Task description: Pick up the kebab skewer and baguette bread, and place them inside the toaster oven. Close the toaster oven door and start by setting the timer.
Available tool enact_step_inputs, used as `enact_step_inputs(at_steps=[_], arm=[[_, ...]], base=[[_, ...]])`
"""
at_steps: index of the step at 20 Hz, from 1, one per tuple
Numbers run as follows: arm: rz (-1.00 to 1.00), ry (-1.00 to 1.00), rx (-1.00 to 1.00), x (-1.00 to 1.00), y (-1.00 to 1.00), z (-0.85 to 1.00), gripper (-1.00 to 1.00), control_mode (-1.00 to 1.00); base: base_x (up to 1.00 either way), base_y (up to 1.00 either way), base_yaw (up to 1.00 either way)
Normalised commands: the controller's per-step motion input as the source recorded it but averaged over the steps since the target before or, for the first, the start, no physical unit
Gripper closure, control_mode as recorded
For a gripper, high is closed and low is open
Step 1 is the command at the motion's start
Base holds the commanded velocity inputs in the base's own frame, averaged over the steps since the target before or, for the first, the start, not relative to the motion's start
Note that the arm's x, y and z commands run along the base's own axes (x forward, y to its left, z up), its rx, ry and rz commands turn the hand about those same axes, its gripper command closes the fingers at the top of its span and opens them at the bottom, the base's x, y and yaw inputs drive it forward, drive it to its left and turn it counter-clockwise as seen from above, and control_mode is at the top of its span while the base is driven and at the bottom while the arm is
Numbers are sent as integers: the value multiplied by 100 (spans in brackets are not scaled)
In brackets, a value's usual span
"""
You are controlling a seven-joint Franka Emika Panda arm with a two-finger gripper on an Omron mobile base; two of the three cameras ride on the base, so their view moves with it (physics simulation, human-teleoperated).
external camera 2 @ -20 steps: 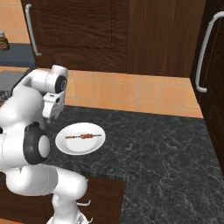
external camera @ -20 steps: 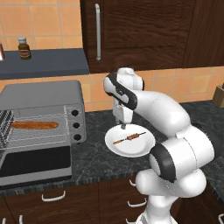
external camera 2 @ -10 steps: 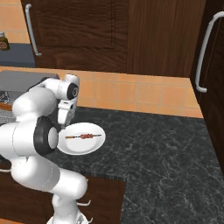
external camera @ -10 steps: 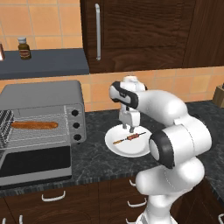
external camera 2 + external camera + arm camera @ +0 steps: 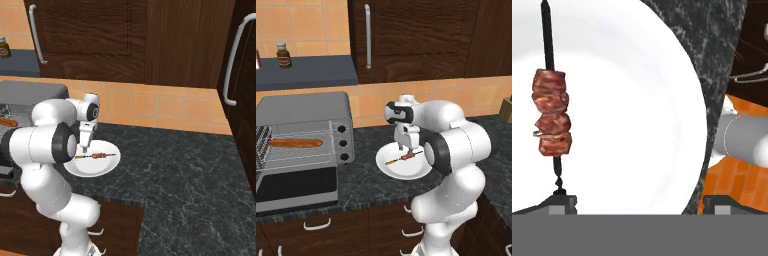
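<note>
The kebab skewer (image 5: 402, 159) lies on a white plate (image 5: 401, 171) on the dark counter. My gripper (image 5: 404, 148) hangs just above it, pointing down, open and holding nothing. In the hand view the skewer (image 5: 552, 112) lies at the left of the plate (image 5: 637, 125), by the left fingertip (image 5: 562, 202), and the gripper (image 5: 639, 202) spans the plate. From the right, the gripper (image 5: 85, 148) is over the skewer (image 5: 95, 156). The baguette bread (image 5: 296, 143) lies on a wire rack inside the toaster oven (image 5: 303, 107). The toaster oven door (image 5: 296, 189) is folded down open.
A small brown bottle (image 5: 284, 55) stands on the dark shelf above the oven. Dark wood cabinets with long handles (image 5: 367, 35) hang behind. A tan box (image 5: 506, 110) sits at the far right. Three black knobs (image 5: 343, 142) are on the oven's front, on the side nearer the plate.
The hand has moved right and come down over the plate, closer to the skewer. Its jaws have stayed open. The skewer, plate and baguette have not moved.
</note>
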Motion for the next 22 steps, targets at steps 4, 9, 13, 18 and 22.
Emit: enact_step_inputs(at_steps=[4,9,13,18,22], arm=[[8,4,0,29,-23,-38,-100,-100],[8,-5,0,14,-23,-43,-100,-100],[9,-7,0,28,-24,-34,-100,-100],[2,-1,0,32,-2,-4,-100,-100],[0,-10,0,15,0,-7,-100,-100]], base=[[0,0,0],[0,0,0],[0,0,0],[0,0,0],[0,0,0]])
